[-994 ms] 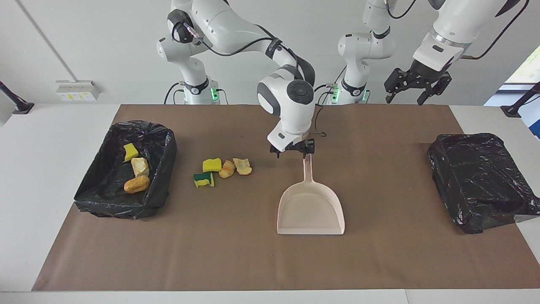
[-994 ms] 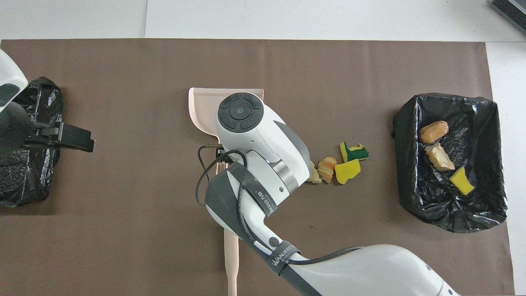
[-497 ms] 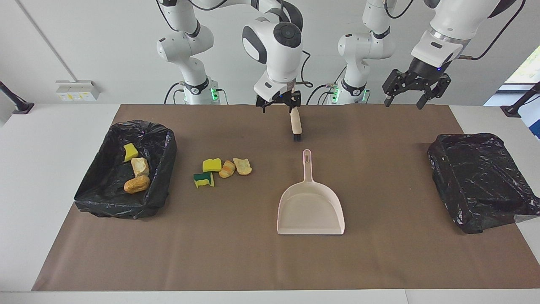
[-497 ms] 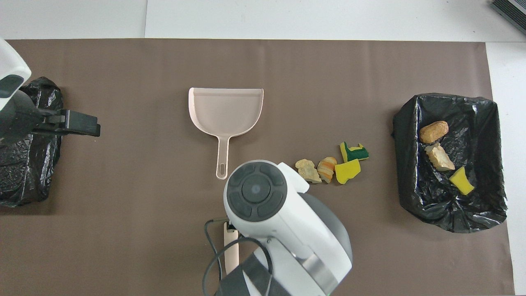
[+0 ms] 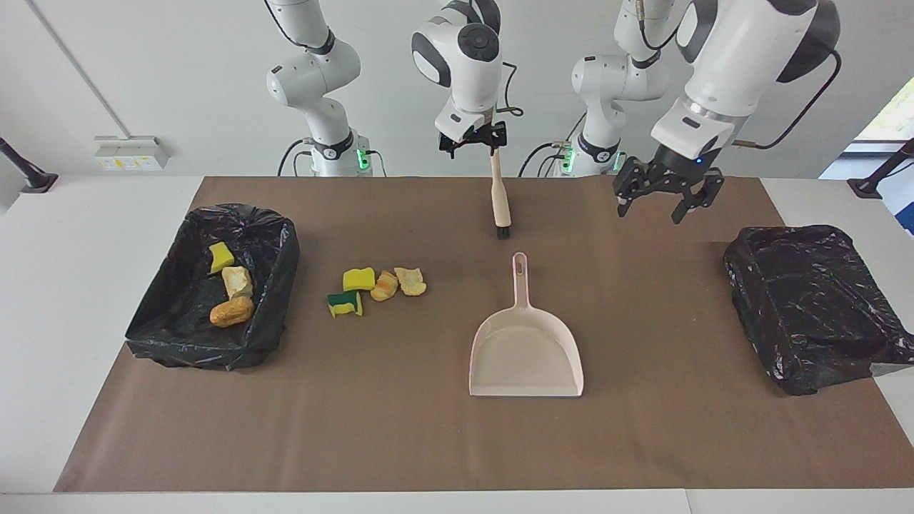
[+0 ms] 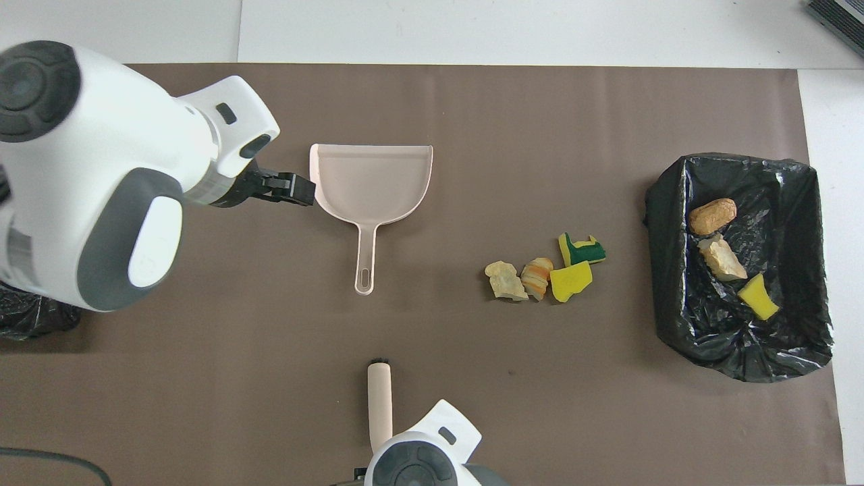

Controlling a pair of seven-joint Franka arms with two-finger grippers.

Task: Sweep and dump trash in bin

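Several trash bits lie on the brown mat in a cluster: a yellow sponge [image 5: 358,278] [image 6: 571,281], a yellow-and-green sponge [image 5: 345,304] [image 6: 580,250] and two tan-orange lumps [image 5: 384,285] [image 5: 411,280]. Three more lie in the black-lined bin [image 5: 280,300] [image 6: 665,270] at the right arm's end. The pink dustpan [image 5: 526,350] [image 6: 371,182] lies flat mid-table. The beige-handled brush [image 5: 499,200] [image 6: 380,398] lies nearer the robots. My right gripper [image 5: 471,146] hangs open over the brush's handle end. My left gripper [image 5: 660,207] [image 6: 290,189] hovers open over the mat beside the dustpan.
A second black-bagged tray [image 5: 814,307] sits at the left arm's end of the table. The left arm's bulk [image 6: 101,189] covers it in the overhead view. The brown mat [image 5: 400,428] ends a little short of the table's edges.
My right gripper has risen off the dustpan's handle and drawn back over the brush. The left arm has swung in from the table's end toward the dustpan. Nothing on the table moved.
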